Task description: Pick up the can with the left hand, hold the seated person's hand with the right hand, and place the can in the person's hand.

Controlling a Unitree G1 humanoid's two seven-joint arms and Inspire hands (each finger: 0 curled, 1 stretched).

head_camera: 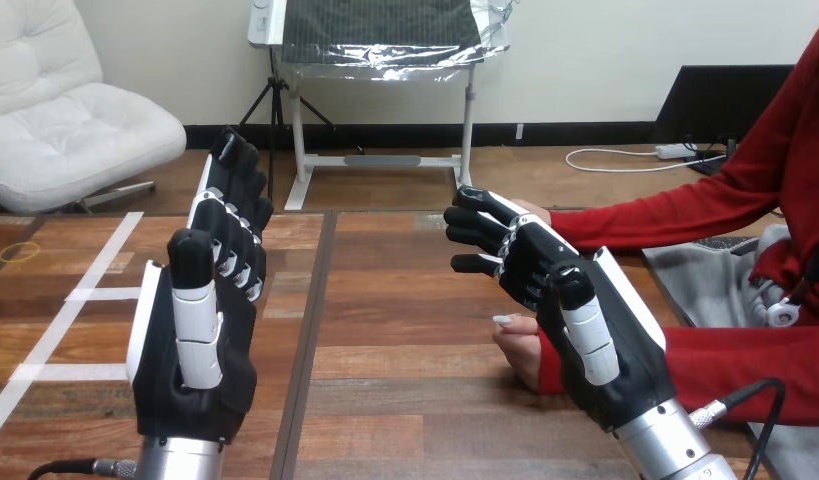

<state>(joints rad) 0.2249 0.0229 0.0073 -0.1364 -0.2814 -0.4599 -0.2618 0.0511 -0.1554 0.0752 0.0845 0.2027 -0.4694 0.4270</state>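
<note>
We saw the left hand (195, 350) raised upright above the left part of the wooden table (405, 330). Its fingers (235, 190) were straight and a little apart, the thumb was straight too, and it grasped nothing. The right hand (585, 345) hung above the table's right part, angled toward the middle. Its fingers (480, 228) were only loosely bent and parted, closed round nothing that we could make out (the thumb lay straight along the palm).

The person sat at the right side, with both red sleeves reaching in over the table. The person's near hand (522, 352) lay low over the boards, just beside and partly behind the right hand's palm. We could not tell whether the two touched, and the robot's fingers pointed on past it, higher up. The person's far hand (534, 210) showed as a small patch just behind the right hand's fingertips, where contact was again impossible to judge.

Strips of white tape (85, 295) crossed the table's left side, to the left of the left hand. The two robot hands stood well apart, with bare boards between them.
</note>
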